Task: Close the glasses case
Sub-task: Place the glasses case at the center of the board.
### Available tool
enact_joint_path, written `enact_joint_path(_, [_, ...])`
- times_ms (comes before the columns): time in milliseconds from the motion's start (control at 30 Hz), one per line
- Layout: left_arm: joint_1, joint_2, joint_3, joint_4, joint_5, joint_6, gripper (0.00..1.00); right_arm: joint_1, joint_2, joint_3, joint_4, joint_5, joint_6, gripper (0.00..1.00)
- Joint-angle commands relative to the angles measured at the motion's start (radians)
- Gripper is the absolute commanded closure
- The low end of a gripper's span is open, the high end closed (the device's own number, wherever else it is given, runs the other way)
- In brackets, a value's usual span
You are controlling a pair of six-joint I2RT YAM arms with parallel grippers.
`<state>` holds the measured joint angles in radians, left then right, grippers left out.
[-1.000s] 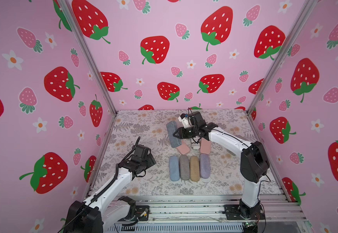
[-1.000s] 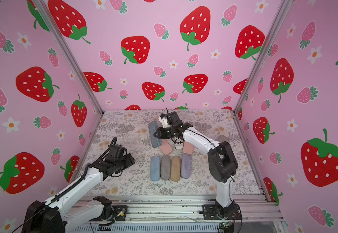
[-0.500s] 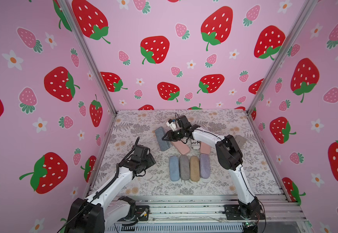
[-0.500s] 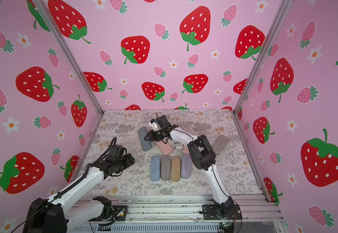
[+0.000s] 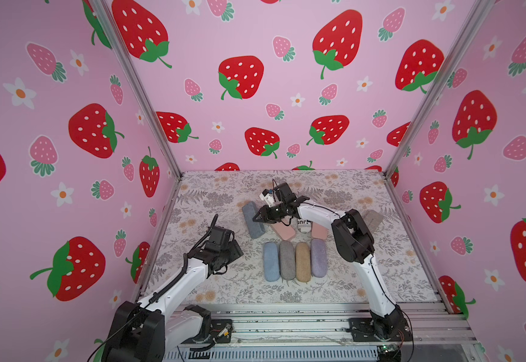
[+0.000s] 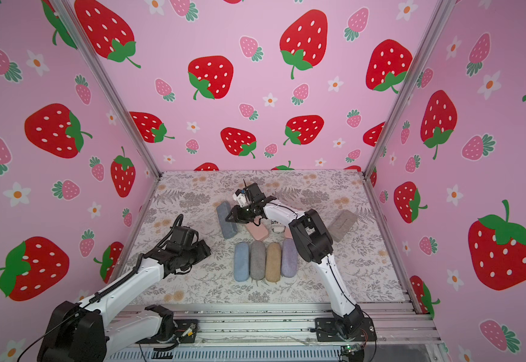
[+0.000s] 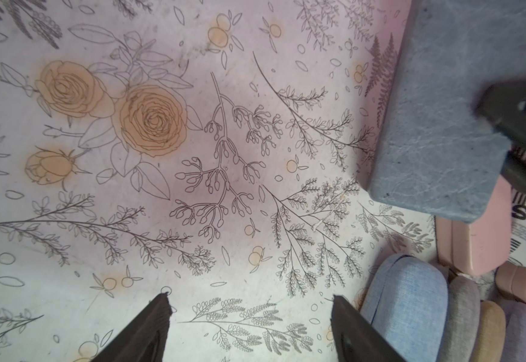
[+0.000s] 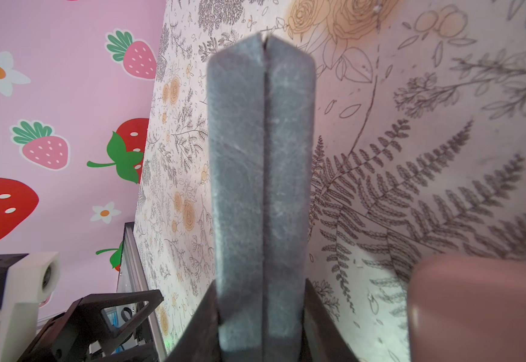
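Glasses case (image 8: 239,188), seemingly shut, sits clamped in right jaws; left jaws apart.

Bright, even light; wide-angle warp; wrist close-ups fairly sharp.

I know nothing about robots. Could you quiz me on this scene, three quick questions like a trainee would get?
1. True or false: the left gripper is holding a glasses case.
2. What clamps the blue-grey case? A) left gripper B) right gripper C) nothing
3. How many cases lie side by side in the front row?
Key: 1 false; 2 B; 3 four.
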<state>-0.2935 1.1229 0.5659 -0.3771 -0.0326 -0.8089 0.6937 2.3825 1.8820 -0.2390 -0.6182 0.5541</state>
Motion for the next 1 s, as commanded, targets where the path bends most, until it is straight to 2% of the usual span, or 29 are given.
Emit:
enact_joint_path(0, [0.006,-0.007,-0.005,0.001,0.005,-0.001,0.2,0.004,0.006,0.028,-0.038,0.029,-0.019,0.72])
enact_joint_path(100, [0.007,-0.005,-0.006,0.003,0.006,0.0,0.2,0.004,0.003,0.031,-0.062,0.05,-0.027,0.62])
enact_joint_path(267, [0.007,0.002,-0.012,0.015,0.014,0.001,0.2,0.004,-0.01,0.026,-0.088,0.074,-0.04,0.52])
enact_joint_path(533, [0.008,0.007,-0.015,0.027,0.028,-0.002,0.2,0.003,-0.047,0.024,-0.146,0.149,-0.067,0.49])
enact_joint_path(800, [0.01,0.023,-0.011,0.046,0.043,-0.003,0.2,0.005,-0.114,-0.01,-0.189,0.228,-0.094,0.35])
enact_joint_path(967, [0.008,0.052,-0.003,0.07,0.06,0.001,0.2,0.004,-0.192,-0.056,-0.221,0.329,-0.112,0.35])
